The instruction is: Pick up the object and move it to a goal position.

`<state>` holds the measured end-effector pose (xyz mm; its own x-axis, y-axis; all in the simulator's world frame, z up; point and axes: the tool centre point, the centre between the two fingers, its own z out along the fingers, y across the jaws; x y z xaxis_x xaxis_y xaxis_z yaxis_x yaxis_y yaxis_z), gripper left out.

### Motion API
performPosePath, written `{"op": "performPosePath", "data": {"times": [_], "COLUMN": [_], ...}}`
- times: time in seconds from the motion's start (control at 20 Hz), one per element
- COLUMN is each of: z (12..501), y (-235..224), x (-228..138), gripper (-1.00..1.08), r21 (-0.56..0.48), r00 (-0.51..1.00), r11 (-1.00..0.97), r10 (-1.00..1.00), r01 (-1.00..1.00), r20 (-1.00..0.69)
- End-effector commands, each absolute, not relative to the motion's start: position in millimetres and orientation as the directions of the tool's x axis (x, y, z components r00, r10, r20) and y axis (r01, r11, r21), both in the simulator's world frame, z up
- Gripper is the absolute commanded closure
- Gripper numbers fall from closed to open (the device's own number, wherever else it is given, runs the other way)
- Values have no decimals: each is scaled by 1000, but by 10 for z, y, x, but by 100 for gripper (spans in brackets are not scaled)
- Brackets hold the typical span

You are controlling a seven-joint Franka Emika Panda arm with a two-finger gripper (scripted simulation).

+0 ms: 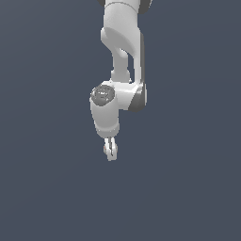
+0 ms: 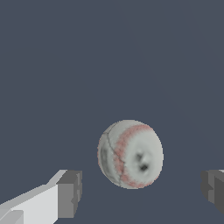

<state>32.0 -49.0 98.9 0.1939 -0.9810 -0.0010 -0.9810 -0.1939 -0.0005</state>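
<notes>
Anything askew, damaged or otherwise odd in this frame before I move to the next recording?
Nothing stands out. The ball looks whole and lies between the open gripper fingers, apart from both; the arm hangs over it.

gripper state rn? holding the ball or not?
Gripper: open, holding nothing. In the wrist view the ball sits in the gap between the finger pads, clear of both.

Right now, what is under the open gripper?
In the wrist view, the small off-white ball with red stitching sits between the open gripper fingers, on the plain dark grey floor. The floor under the ball is bare.
</notes>
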Motion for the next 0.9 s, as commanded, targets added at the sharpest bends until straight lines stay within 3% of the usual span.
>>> {"op": "performPosePath", "data": {"times": [0.0,0.85], "z": [980,491], "y": [-499,-503], "x": [321,310], "gripper": [-92,-92], "r21": [0,0], "r00": [178,175], "r11": [-178,-175], "r10": [-984,-985], "r01": [-984,-985], "r20": [0,0]}}
